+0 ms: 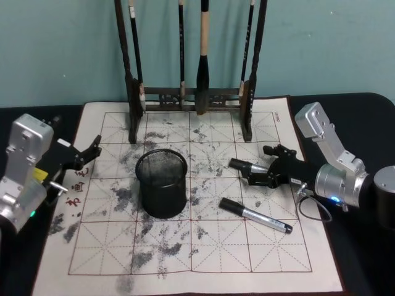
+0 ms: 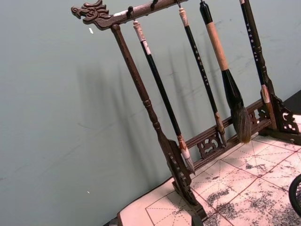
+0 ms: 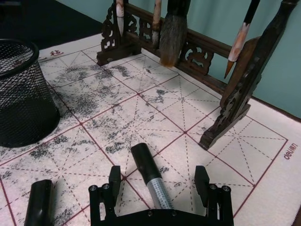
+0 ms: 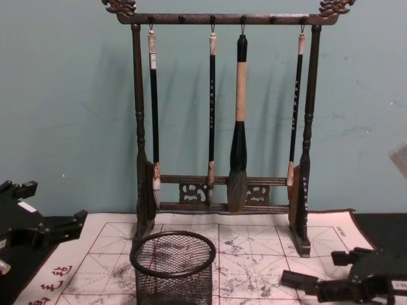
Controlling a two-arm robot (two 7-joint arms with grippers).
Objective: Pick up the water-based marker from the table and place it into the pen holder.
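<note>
The pen holder point(image 1: 162, 184), a round black mesh cup, stands left of centre on the gridded mat; it also shows in the chest view point(image 4: 173, 270) and right wrist view point(image 3: 21, 94). A water-based marker point(image 1: 242, 164) with a black cap and silver barrel lies right of the holder. My right gripper point(image 1: 259, 165) is open and low over it, one finger on each side with gaps to the barrel point(image 3: 151, 181). A second marker point(image 1: 255, 216) lies nearer the front; its cap point(image 3: 40, 205) also appears. My left gripper point(image 1: 91, 152) waits open at the mat's left edge.
A tall dark wooden brush rack point(image 1: 192, 98) with several hanging brushes stands across the back of the mat, close behind the right gripper point(image 3: 235, 103). The ink-stained mat point(image 1: 185, 259) has bare room at the front. Black table surrounds it.
</note>
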